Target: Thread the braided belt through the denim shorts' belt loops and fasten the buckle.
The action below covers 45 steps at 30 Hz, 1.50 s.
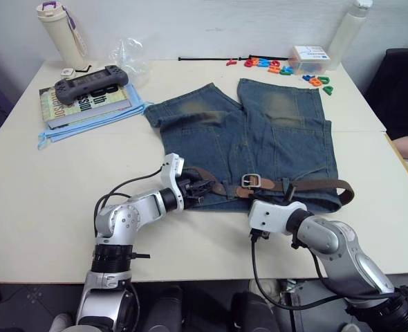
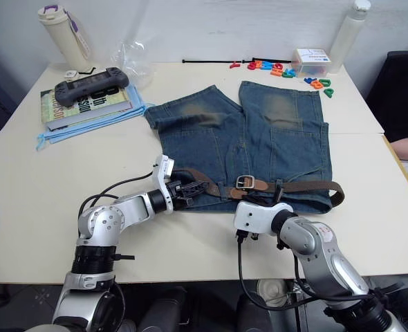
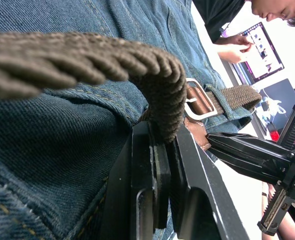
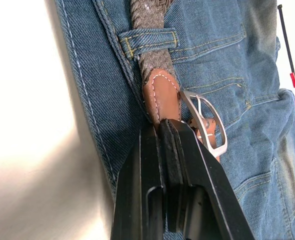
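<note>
While my right gripper (image 4: 163,131) pinches the braided belt's (image 1: 314,185) tan tip (image 4: 161,97) just beside the buckle (image 4: 203,122), my left gripper (image 3: 160,145) clamps the strap's loop further left.

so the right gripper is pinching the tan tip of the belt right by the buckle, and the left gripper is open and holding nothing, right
Not quite. The right gripper does pinch the braided belt's tan tip beside the buckle, as the right wrist view shows. But the left gripper is not open with nothing in it: the left wrist view shows it shut on a loop of the braided belt over the denim shorts.
</note>
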Each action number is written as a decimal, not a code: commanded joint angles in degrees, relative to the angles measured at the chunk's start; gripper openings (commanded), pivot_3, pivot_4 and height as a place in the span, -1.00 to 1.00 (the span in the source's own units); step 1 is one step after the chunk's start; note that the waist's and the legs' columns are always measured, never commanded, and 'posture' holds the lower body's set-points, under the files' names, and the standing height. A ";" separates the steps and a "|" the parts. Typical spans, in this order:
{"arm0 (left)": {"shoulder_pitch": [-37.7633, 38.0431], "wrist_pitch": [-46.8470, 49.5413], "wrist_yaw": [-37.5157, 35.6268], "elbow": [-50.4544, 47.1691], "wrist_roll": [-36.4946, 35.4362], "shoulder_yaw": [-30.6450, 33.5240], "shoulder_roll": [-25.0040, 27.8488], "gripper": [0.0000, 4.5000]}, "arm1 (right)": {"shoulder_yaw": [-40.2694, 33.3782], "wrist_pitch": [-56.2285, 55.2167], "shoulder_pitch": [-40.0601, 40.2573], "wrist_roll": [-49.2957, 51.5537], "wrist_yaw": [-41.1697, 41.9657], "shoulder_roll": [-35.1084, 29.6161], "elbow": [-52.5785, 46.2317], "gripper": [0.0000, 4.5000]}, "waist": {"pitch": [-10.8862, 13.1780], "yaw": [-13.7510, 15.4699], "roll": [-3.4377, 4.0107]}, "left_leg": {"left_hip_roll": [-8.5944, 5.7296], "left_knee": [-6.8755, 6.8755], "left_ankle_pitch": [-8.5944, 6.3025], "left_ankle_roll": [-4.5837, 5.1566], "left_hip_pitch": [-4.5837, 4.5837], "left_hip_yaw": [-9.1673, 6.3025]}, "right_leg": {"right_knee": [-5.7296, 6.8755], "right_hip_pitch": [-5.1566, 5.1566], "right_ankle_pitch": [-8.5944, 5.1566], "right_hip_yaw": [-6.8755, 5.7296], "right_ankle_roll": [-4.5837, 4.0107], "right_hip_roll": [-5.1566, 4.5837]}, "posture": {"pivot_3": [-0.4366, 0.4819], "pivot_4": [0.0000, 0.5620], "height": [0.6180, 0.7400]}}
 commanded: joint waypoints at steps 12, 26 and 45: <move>9.47 -6.90 -15.37 -16.13 1.01 -1.42 13.88 0.42 | -2.47 0.92 -2.40 0.56 2.98 0.80 -4.64 -1.00 | 0.02 -0.16 0.04 | 0.06 -0.01 -0.05 -0.09 0.08 0.05 | -0.01 -0.02 -0.01 0.09 -0.02 0.05 | -0.05 -0.47 0.07; 13.80 -22.68 -23.32 -9.46 19.89 -18.61 19.24 0.42 | -3.89 2.49 -1.59 0.05 4.73 0.93 -7.50 -1.00 | 0.03 -0.09 0.07 | 0.08 -0.05 -0.08 -0.07 0.13 0.13 | 0.00 -0.02 -0.02 0.11 -0.05 0.06 | -0.05 -0.47 0.07; 18.12 -25.42 -26.25 -7.55 23.72 -19.22 23.84 0.42 | -23.80 3.19 4.94 1.46 7.78 -8.32 -11.82 -1.00 | -0.06 -0.21 0.21 | 0.23 -0.08 -0.30 -0.08 0.44 0.29 | 0.01 0.15 -0.09 0.17 -0.14 0.07 | -0.05 -0.47 0.07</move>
